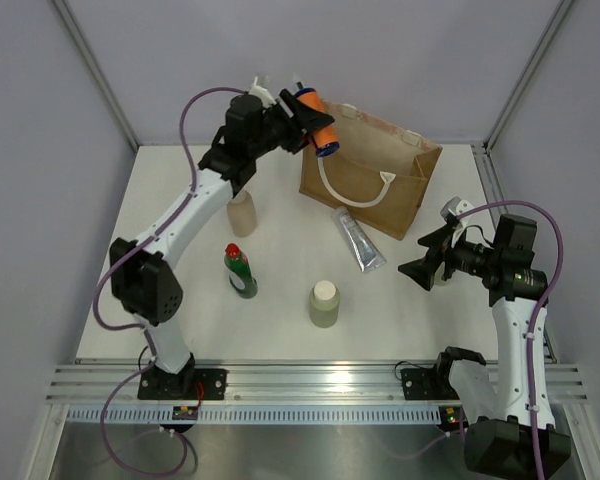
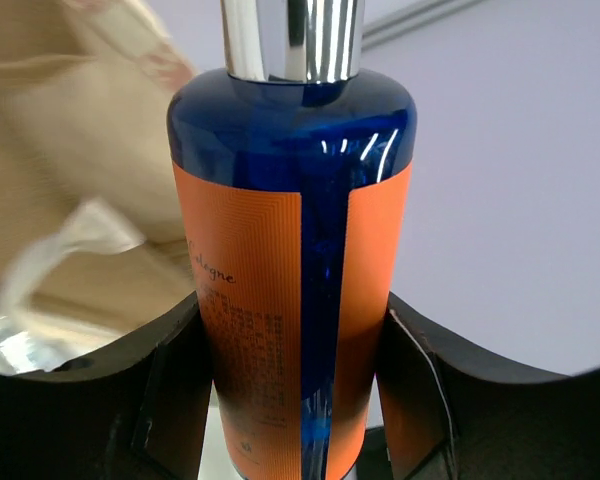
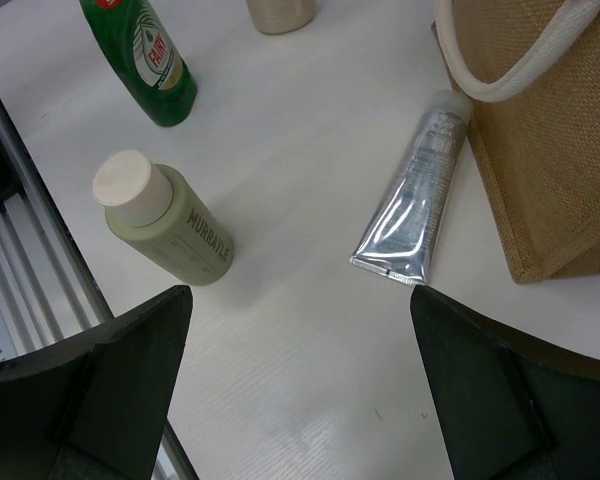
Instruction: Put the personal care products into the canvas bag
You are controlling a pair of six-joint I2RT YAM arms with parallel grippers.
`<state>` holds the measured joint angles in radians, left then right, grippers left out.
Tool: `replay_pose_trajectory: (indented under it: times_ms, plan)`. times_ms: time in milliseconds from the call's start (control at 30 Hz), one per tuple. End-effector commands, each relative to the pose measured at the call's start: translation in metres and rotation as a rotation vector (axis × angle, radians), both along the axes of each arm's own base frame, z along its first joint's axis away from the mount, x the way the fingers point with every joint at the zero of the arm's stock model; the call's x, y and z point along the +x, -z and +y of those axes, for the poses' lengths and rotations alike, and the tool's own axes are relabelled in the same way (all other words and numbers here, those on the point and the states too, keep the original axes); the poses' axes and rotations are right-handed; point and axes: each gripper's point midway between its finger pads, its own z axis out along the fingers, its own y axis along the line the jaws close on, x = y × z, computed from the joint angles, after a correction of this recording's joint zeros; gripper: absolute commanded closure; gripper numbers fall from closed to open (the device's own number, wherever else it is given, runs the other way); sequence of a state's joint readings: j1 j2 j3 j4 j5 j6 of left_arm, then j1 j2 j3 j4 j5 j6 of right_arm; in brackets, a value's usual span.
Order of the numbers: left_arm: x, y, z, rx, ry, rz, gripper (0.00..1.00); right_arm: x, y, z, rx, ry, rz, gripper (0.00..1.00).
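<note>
- Right tool (image 1: pixel 430 256) hangs wide apart and empty over the table's (image 1: pixel 280 330) right side.
- Near the front stands a pale olive cream-capped bottle (image 1: pixel 323 304), with the green red-capped bottle (image 1: pixel 240 272) to its left.
- Farther back, the silver tube (image 1: pixel 358 240) lies flat, its cap end beside the canvas bag (image 1: pixel 405 195); a beige bottle (image 1: pixel 242 213) stands to the left.
- Farthest, the left tool (image 1: pixel 306 126) clamps the small orange bottle (image 1: pixel 319 124), raised at the bag's far-left corner.
</note>
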<state>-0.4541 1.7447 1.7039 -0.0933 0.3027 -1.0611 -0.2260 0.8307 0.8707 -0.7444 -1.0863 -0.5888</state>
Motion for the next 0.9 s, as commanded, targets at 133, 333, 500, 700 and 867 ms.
replay_pose_trajectory:
  times_ms: [133, 333, 500, 700, 867]
  plan:
    - [0.031, -0.062, -0.079, -0.232, -0.055, -0.066, 1.0, 0.003, -0.008, -0.002, 0.019, 0.016, -0.039, 0.01]
    - [0.057, -0.05, -0.095, -0.27, -0.219, -0.091, 0.96, 0.005, -0.009, -0.003, 0.032, 0.036, -0.03, 0.01]
    - [0.055, -0.029, -0.108, -0.175, -0.272, -0.109, 0.8, 0.006, -0.007, -0.004, 0.04, 0.044, -0.023, 0.0]
    - [0.042, 0.012, -0.117, -0.061, -0.25, -0.062, 0.56, 0.007, -0.008, -0.005, 0.04, 0.053, -0.024, 0.0]
    - [0.038, 0.03, -0.126, -0.003, -0.231, -0.044, 0.4, 0.008, -0.007, -0.006, 0.04, 0.056, -0.025, 0.01]
